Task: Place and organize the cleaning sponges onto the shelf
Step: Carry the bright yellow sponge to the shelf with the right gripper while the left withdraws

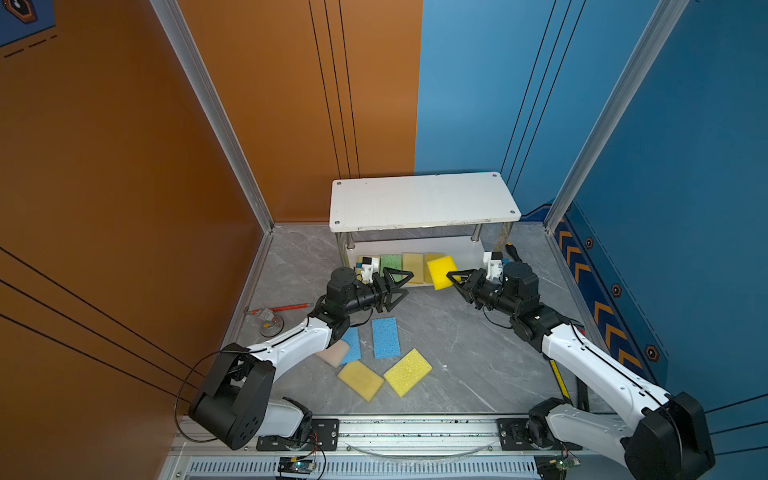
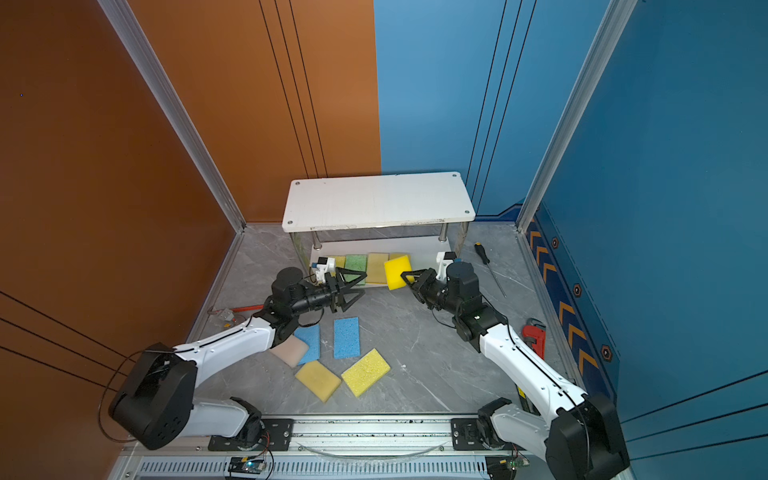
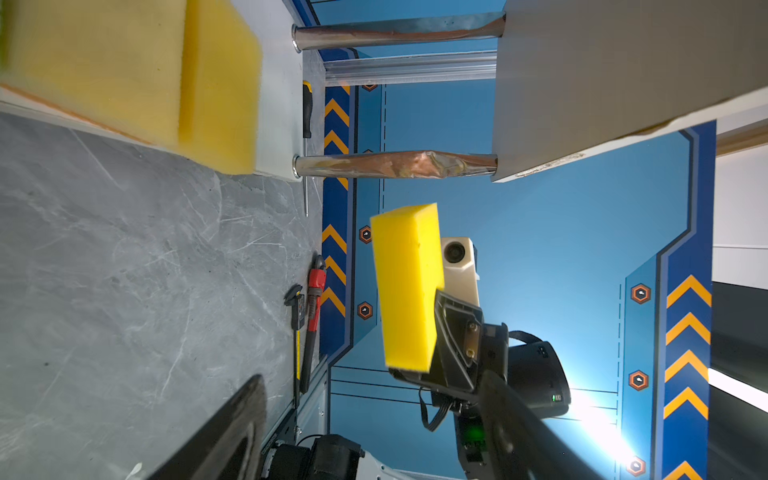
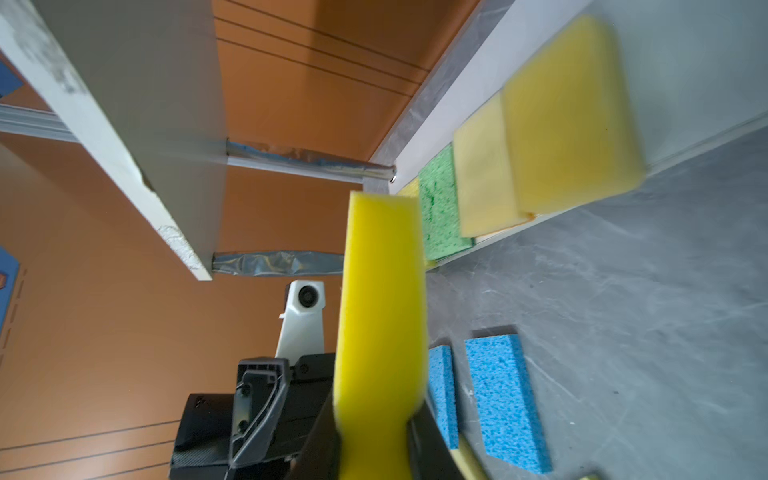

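The right jaws pinch a bright yellow foam sponge [image 1: 439,269] right in front of the white two-board shelf [image 1: 424,201], well above the table. Its long side maybe points at the shelf. The left jaws gape wide, empty.

Ten cleaning sponges [image 1: 408,372] are showing around the frame's centre — five yellow sponges [image 1: 441,270], two blue sponges [image 1: 385,337], one green sponge [image 1: 391,262], one tan sponge [image 1: 412,266], one whitish-pink sponge [image 1: 333,353]. One shelf [image 1: 424,201] is standing mid-frame.

Both top views overlook the shelf [image 1: 424,201] — wrist views face each other.
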Controlling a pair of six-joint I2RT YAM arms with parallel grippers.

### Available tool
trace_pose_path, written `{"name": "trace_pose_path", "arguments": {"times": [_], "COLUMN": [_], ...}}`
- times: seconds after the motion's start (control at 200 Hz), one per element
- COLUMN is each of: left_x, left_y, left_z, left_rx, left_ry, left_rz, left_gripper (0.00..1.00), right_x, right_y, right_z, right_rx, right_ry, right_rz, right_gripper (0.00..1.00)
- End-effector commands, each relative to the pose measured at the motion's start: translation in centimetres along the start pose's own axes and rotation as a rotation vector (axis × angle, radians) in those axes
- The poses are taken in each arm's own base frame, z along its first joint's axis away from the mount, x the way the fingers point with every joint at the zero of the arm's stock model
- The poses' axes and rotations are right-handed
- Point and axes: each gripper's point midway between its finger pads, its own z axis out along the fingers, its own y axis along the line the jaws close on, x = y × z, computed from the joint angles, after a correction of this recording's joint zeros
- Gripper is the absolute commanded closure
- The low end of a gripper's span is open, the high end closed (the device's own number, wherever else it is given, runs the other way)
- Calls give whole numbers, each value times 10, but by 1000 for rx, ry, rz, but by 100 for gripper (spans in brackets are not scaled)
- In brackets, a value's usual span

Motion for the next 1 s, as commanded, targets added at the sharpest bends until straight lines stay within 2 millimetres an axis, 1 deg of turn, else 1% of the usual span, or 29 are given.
{"name": "trace_pose_path", "arguments": {"times": [0.0, 0.03, 0.08, 0.16, 0.23, 0.531, 0.641, 0.786, 0.996], "left_x": [6, 8, 10, 10, 10, 4, -3, -10, -14], "left_y": [11, 14, 19, 25, 28, 32, 34, 39, 41], "left_z": [-16, -21, -28, -38, -46, -77, -89, -100, -112], "left_rx": [-111, -146, -193, -241, -262, -314, -319, -312, -312], "left_ry": [-4, -3, -5, -12, -20, -73, -108, -143, -172], "left_rz": [74, 91, 111, 119, 117, 103, 91, 60, 43], "left_gripper": [18, 17, 16, 16, 16, 16, 16, 15, 15], "right_x": [-25, -32, -42, -54, -60, -82, -87, -87, -88], "right_y": [-28, -34, -39, -50, -58, -78, -85, -95, -104], "right_z": [-16, -17, -17, -13, -4, 38, 51, 65, 77], "right_rx": [132, 149, 168, 212, 242, 310, 319, 330, 353], "right_ry": [-76, -93, -116, -136, -130, -115, -110, -95, -94], "right_rz": [-48, -43, -56, -81, -103, -147, -141, -124, -116], "right_gripper": [78, 78, 78, 78, 78, 77, 77, 77, 75]}}
